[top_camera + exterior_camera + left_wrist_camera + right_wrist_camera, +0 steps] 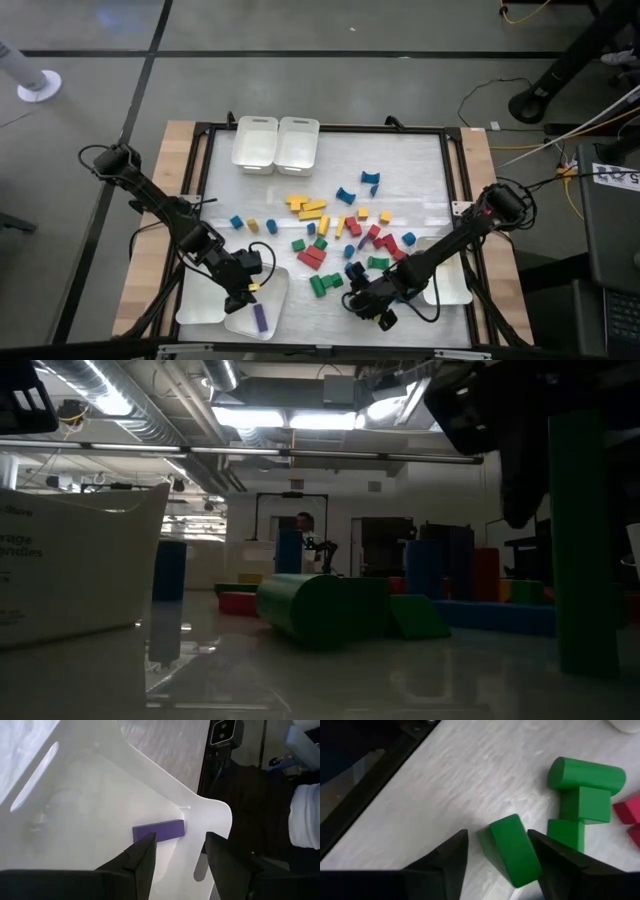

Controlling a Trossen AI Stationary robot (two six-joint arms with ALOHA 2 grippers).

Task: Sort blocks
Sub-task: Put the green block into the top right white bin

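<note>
- bench (330,150), a pale board in a dark frame, carries everything: two white rectangular plastic trays (275,143) sit side by side at its far edge, and two more white trays sit side by side at its near left corner, with another at its right side.
- scattered small solid-coloured toy blocks (345,235), red, yellow, blue and green, lie loose across the middle of the bench toward its right side; they look like light, rigid pieces with smooth faces, so i judge a squeeze across two flat parallel faces safest, since rounded or slanted sides could slip out.
- right gripper (497,852) is low near the near edge of the bench, fingers apart on either side of a tall green block (512,850) standing upright on the surface; the fingers are not clamped on it yet.
- left gripper (180,855) hangs over one of the near-left trays with its fingers spread and nothing between them; a flat purple bar block (158,830) lies inside that tray, close to its rim.
- high view alone shows the whole spread of blocks and where the trays stand; the right wrist view alone shows how the green block sits between the fingers, next to a green cylinder block (586,774) and green cubes.
- low view adds little: a large green cylinder shape close up and the room behind.
</note>
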